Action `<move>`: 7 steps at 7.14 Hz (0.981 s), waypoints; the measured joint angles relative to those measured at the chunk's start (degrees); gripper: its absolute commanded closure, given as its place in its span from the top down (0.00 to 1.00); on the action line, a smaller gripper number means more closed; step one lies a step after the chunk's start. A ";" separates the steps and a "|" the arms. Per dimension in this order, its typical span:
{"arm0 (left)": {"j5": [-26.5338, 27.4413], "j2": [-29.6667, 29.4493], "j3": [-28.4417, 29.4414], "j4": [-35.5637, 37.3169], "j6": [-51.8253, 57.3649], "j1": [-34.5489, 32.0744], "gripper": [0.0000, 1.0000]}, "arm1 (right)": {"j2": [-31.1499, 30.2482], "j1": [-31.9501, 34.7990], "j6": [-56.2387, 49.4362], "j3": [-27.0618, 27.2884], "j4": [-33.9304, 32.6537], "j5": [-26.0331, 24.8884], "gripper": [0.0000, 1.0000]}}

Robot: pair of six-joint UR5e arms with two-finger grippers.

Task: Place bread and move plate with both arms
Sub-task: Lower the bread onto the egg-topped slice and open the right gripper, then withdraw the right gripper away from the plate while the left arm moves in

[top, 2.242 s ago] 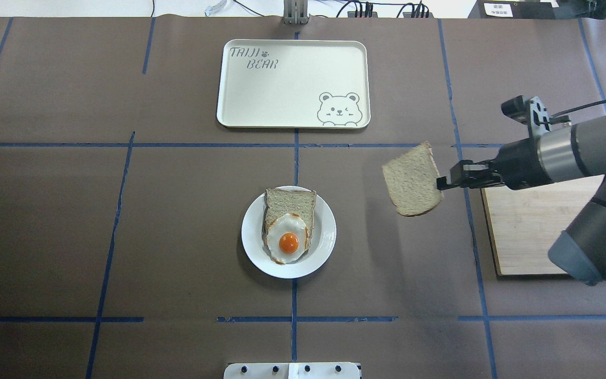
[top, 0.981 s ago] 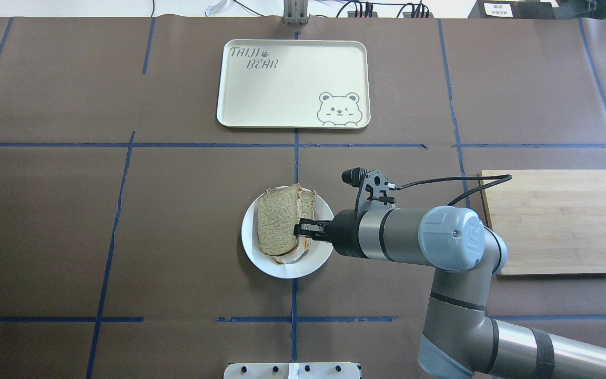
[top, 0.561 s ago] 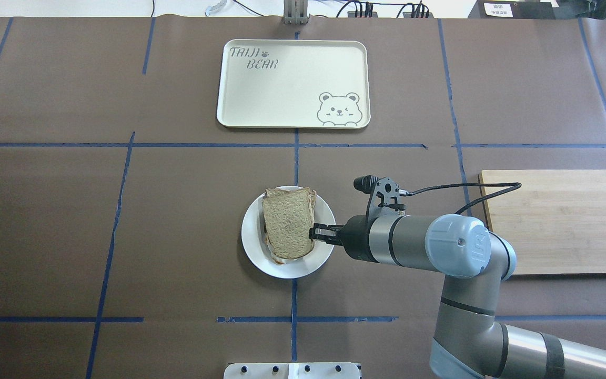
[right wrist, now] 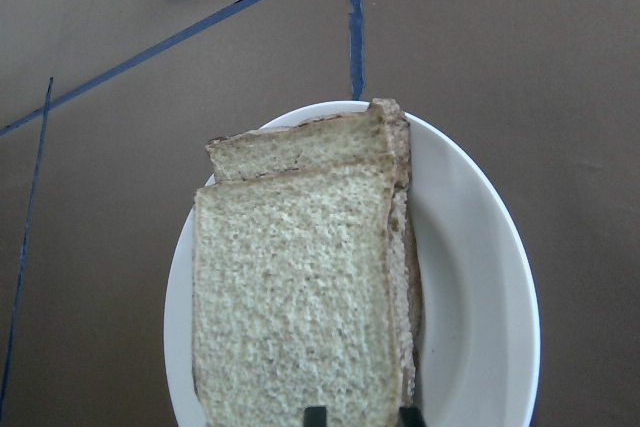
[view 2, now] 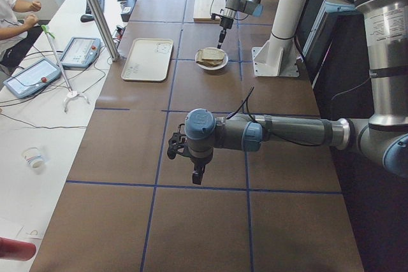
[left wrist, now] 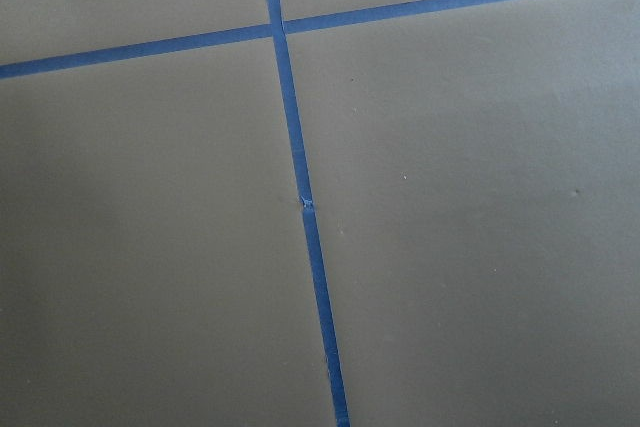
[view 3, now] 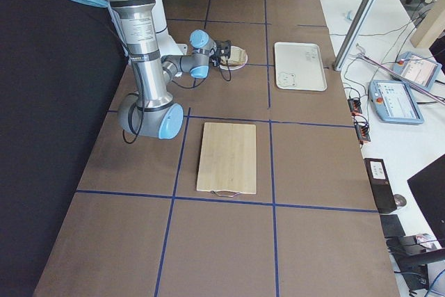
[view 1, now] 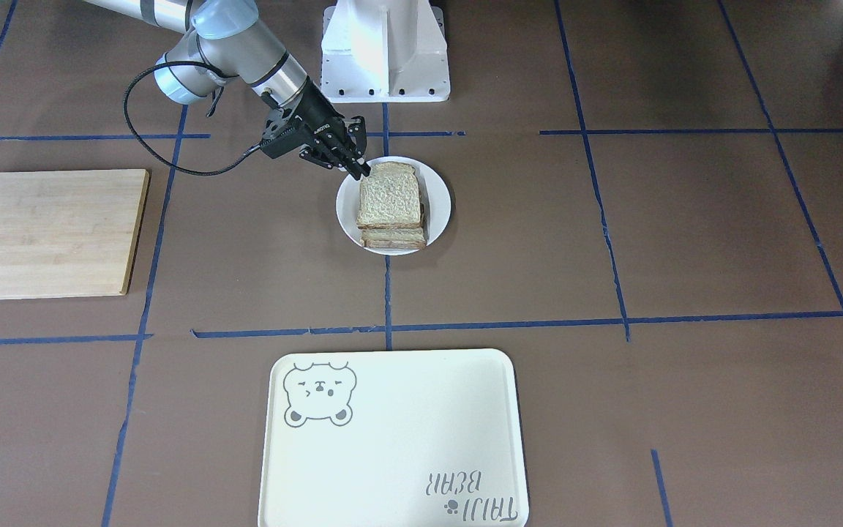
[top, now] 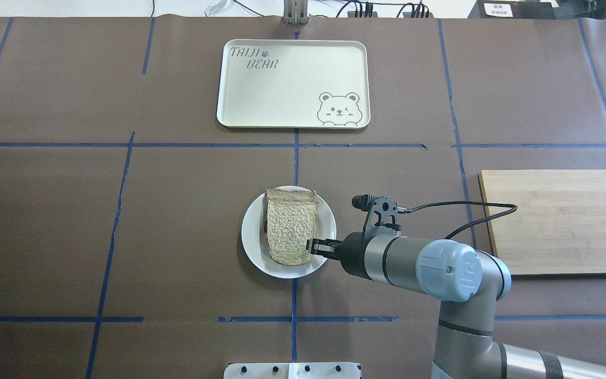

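Observation:
The bread (top: pixel 292 231) lies flat on top of another slice on the small white plate (top: pixel 253 252) at the table's middle. It also shows in the front view (view 1: pixel 388 194) and the right wrist view (right wrist: pixel 290 307). The egg is hidden under it. The lower slice (top: pixel 290 191) pokes out at the far end. My right gripper (top: pixel 309 246) is open at the bread's right near corner, and its fingertips (right wrist: pixel 315 415) stand apart over the bread's edge. My left gripper (view 2: pixel 196 176) hangs over bare table far to the left; I cannot tell whether it is open or shut.
A cream bear tray (top: pixel 292 84) lies beyond the plate. A wooden cutting board (top: pixel 561 221) lies to the right, behind my right arm's cable. The white base block (view 1: pixel 385 51) stands at the table's near edge. The left wrist view shows only brown paper and blue tape (left wrist: pixel 300 197).
My right gripper carried the bread from the right to the plate, where it tipped over flat onto the egg slice. The egg is now covered. The gripper has let go and shifted slightly nearer.

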 measured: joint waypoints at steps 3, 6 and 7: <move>0.11 -1.49 -0.16 -2.83 -0.02 0.00 1.00 | 4.67 4.98 1.37 2.71 -17.77 5.50 1.00; 0.20 -4.92 1.51 -11.99 -0.44 0.09 1.00 | 6.02 22.04 -19.85 4.28 -41.18 25.07 1.00; 0.14 -6.33 2.60 -13.08 -0.63 0.13 1.00 | 3.60 28.44 -32.70 4.57 -45.71 30.05 1.00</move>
